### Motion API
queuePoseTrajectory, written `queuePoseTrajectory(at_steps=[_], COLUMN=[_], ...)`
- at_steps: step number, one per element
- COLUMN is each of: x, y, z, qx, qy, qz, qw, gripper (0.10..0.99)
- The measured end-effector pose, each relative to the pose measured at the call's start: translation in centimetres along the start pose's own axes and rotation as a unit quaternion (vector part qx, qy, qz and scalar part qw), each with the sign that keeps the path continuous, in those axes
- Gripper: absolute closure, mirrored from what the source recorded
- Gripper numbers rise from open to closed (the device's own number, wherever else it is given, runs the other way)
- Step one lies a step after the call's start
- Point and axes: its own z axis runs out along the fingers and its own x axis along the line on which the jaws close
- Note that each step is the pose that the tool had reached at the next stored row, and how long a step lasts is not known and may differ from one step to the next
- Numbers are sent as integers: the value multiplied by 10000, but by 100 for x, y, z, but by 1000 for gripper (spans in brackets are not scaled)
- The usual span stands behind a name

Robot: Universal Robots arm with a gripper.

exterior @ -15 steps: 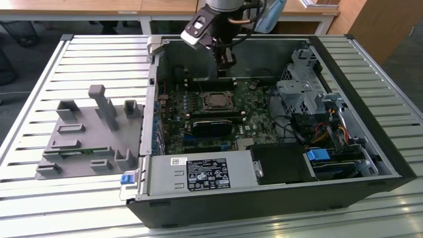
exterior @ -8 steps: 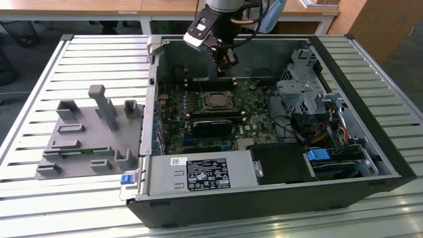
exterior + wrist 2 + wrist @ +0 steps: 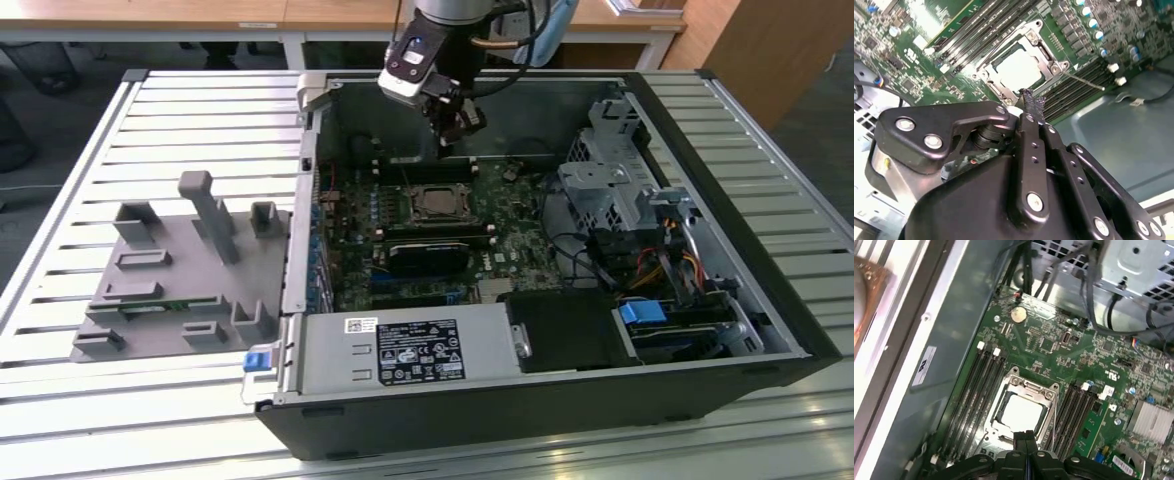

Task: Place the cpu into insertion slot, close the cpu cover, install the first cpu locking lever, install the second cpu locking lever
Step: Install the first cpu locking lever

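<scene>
The cpu, a silvery square, lies flat in the insertion slot on the green motherboard. The cpu cover, a thin metal frame, lies down around the chip. A thin wire locking lever sticks out along one side of the socket. My gripper hangs above the board, just off the socket's edge toward the case's back wall. Its fingers are shut together with nothing between them. In the exterior view the socket sits below and in front of the gripper.
Long black memory slots flank the socket. A black card lies in front of it. A drive cage and cables fill the exterior view's right of the case, and a power supply sits at the front. A grey fixture stands outside.
</scene>
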Motion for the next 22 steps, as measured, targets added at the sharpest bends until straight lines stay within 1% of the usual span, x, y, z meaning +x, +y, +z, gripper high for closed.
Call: queuePoseTrajectory(at_steps=[3,6,8,11,16,18,19,22], x=[1,1,1,1,1,1,1,1], y=[0,0,-1,0,-1,-1,-1,-1], z=[1,2,4,6,8,9,10,14], qx=[-4,-7,-10,-15,-19,-22,-23,-27], qy=[2,5,8,13,18,21,23,28], qz=[-247,-507,-694,-959,-1233,-1348,-1425,-1696], qw=[9997,9987,9976,9954,9924,9909,9898,9855], gripper=[980,980,980,980,980,980,980,980])
